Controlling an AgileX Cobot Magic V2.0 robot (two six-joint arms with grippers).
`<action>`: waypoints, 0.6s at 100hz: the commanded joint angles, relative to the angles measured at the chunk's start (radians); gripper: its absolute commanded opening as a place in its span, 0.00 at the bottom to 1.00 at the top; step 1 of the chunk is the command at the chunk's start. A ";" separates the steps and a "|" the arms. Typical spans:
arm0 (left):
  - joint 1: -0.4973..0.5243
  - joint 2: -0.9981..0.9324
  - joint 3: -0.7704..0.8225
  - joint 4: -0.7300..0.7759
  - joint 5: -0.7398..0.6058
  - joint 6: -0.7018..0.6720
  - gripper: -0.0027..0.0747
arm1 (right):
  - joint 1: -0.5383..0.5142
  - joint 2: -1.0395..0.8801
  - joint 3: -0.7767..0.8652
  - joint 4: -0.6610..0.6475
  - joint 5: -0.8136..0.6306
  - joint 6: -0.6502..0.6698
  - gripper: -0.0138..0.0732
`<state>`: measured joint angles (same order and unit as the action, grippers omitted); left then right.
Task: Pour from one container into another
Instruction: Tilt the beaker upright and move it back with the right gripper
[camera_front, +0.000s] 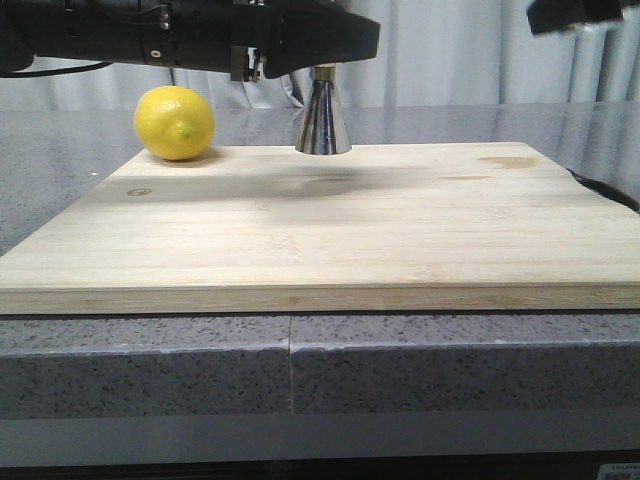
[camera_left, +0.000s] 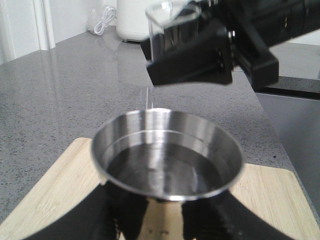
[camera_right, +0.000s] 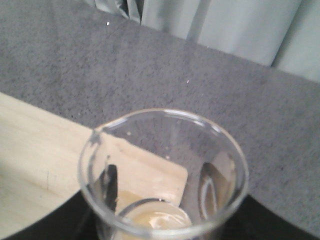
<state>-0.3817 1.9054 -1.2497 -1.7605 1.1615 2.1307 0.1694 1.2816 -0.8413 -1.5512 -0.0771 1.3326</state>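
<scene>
One glass beaker (camera_left: 172, 22) is held by the right tool (camera_left: 192, 52), clamped across its lower wall, about upright and well to the right of the jigger; nothing is pouring from its lip. In the right wrist view only a little pale liquid is seen at its bottom. One steel jigger (camera_front: 322, 120) is held in the air above the bamboo board (camera_front: 330, 230), with the left tool (camera_left: 150, 220) closed around its waist, judging by the dark fingers seen under the cup in the left wrist view. Clear liquid is already seen in the jigger's cup.

The beaker is judged light, rigid, smooth and breakable, so a firm grip low on the wall suits it. The jigger is stiff and slick, with a narrow waist that is best gripped.

One lemon (camera_front: 174, 123) lies at the board's far left corner, well apart from the jigger. The board rests on a grey speckled worktop (camera_front: 150, 365)
</scene>
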 joint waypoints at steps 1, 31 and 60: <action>-0.006 -0.060 -0.031 -0.091 0.108 -0.009 0.37 | -0.038 -0.036 0.004 -0.007 -0.072 0.016 0.52; -0.006 -0.060 -0.031 -0.091 0.108 -0.009 0.37 | -0.059 -0.036 0.017 -0.026 -0.189 0.014 0.52; -0.006 -0.060 -0.031 -0.091 0.108 -0.009 0.37 | -0.059 -0.036 0.017 -0.026 -0.237 0.014 0.52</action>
<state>-0.3817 1.9054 -1.2497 -1.7587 1.1615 2.1307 0.1181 1.2799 -0.7976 -1.5872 -0.2979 1.3472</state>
